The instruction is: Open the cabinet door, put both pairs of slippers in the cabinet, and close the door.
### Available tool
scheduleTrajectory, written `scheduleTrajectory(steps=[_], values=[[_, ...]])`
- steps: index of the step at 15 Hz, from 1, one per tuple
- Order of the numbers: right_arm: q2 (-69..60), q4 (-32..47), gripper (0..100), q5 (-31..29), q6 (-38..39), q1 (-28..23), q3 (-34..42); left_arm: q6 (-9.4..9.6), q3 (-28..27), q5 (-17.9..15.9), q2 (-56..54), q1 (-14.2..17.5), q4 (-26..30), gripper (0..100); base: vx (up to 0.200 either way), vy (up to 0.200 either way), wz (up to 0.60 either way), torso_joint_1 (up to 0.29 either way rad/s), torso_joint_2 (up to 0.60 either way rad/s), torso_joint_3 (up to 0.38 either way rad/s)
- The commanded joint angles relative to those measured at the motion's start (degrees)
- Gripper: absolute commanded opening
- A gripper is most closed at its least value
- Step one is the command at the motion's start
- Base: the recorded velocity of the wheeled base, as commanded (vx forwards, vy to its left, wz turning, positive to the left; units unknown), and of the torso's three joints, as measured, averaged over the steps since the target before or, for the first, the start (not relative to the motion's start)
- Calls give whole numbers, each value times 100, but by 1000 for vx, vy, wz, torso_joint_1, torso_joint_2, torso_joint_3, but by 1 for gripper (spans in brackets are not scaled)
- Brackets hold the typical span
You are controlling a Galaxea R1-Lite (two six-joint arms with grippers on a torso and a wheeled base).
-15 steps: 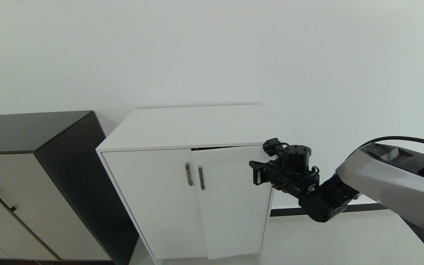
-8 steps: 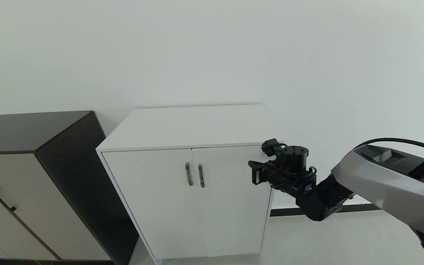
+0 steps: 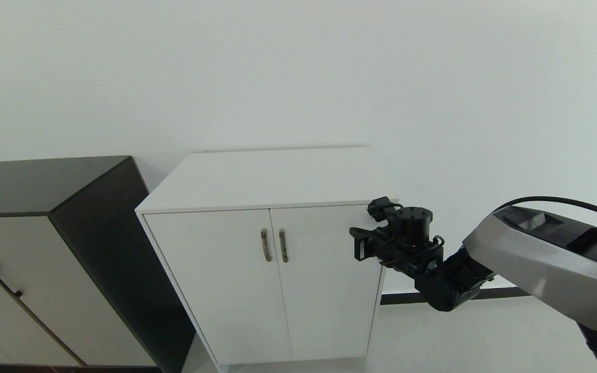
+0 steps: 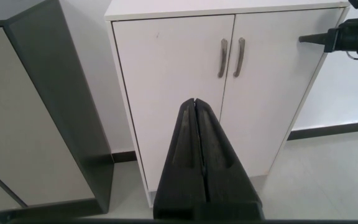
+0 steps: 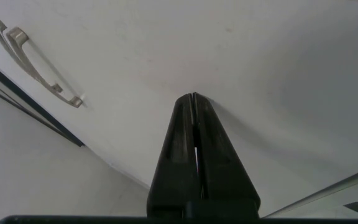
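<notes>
A: Right gripper point(image 3: 356, 243) status?
B: Clenched. Fingers pressed flat together, nothing between them. The tip is on the face of the right door point(image 3: 324, 290), near its upper outer corner. The right wrist view reads as contact, since the tip's shadow meets the tip.
A: Left gripper point(image 4: 194, 102)?
B: Also squeezed closed and empty. It's well apart from the cabinet point(image 3: 267, 176), pointing at the lower fronts near the seam, on the left door point(image 3: 215, 290) side.
A: Door state?
B: Both doors sit flush with the carcass, with a thin even seam between them. The interior is hidden behind them, so I can't tell what's in it.
A: Handles?
B: Left handle point(image 3: 266, 245) and right handle point(image 3: 283, 246) are slim bowed bars in dull brushed metal. They're mounted vertically, one on each side of the seam. They sit to the robot's left of the right gripper's tip, about level with it.
A: Materials?
B: The cabinet is flat matte white panel with square edges and a plain slab top. Both grippers' fingers are black and taper to a narrow wedge.
A: Surroundings?
B: A dark cabinet point(image 3: 96, 233) stands just beside the white one, on the side away from the right gripper. It has a black top and side and a pale front. There's a white wall point(image 3: 298, 72) behind and a pale floor point(image 3: 474, 336), with a dark baseboard point(image 3: 402, 298) below the right gripper.
</notes>
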Motion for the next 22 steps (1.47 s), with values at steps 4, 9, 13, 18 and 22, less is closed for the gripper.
scheduleTrajectory(steps=[4, 9, 13, 18, 22], values=[[37, 9, 0, -40, 2, -16, -58, -1, 0, 1, -1, 0, -1, 0, 0, 0, 0, 0, 0, 0], [-34, -26, 0, -49, 2, -7, 56, -1, 0, 1, -1, 0, -1, 0, 0, 0, 0, 0, 0, 0], [-570, -395, 0, -312, -7, 28, 917, -1, 0, 1, -1, 0, -1, 0, 0, 0, 0, 0, 0, 0], [-1660, -1740, 0, -1121, -7, -7, 3668, 16, 0, 1, -1, 0, -1, 0, 0, 0, 0, 0, 0, 0], [-2275, -3111, 0, -2000, 54, -271, 6305, -1, 0, 1, -1, 0, -1, 0, 0, 0, 0, 0, 0, 0]])
